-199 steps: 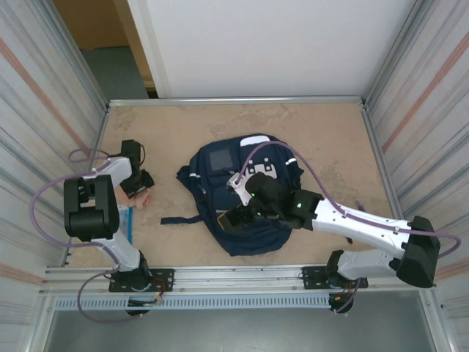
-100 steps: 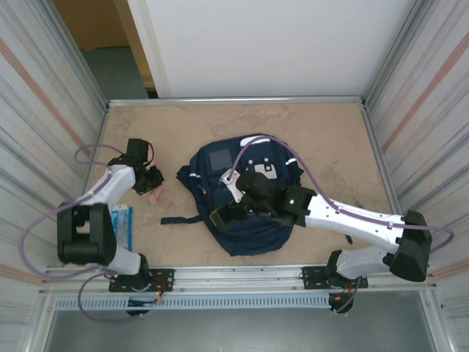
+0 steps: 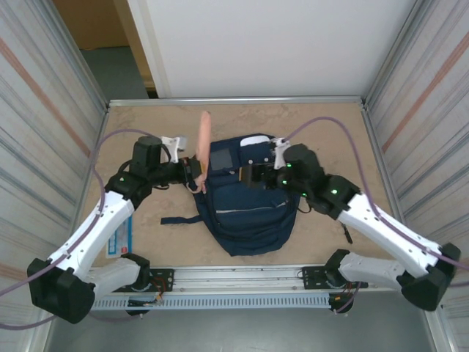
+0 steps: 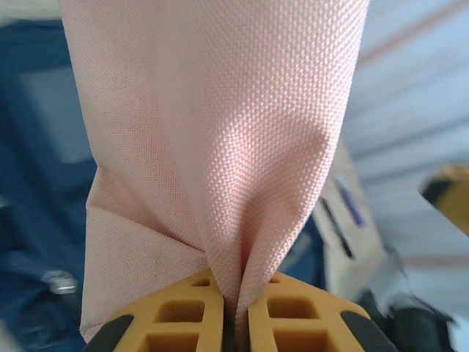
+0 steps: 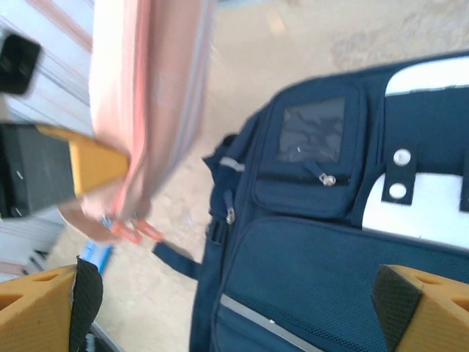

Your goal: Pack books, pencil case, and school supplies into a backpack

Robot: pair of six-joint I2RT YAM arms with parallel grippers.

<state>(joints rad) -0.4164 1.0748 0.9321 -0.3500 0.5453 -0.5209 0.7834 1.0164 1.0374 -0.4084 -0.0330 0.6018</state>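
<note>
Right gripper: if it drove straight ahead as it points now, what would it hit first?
Probably the backpack: the right gripper, jaws open, points at its front pocket. The pink pouch pinched by the left gripper sits off to one side; depth is unclear.

Far of backpack [image 3: 245, 216]: open table [image 3: 308, 125]. Right of it: open, pen [image 3: 346, 235] lying there. Left of it: blocked by held-up pink pouch [image 3: 204, 143], left gripper [image 3: 195, 176], strap [image 3: 178, 219].

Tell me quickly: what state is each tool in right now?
Left tool: closed on the pink pencil case.
Right tool: open, empty, above the backpack.
</note>
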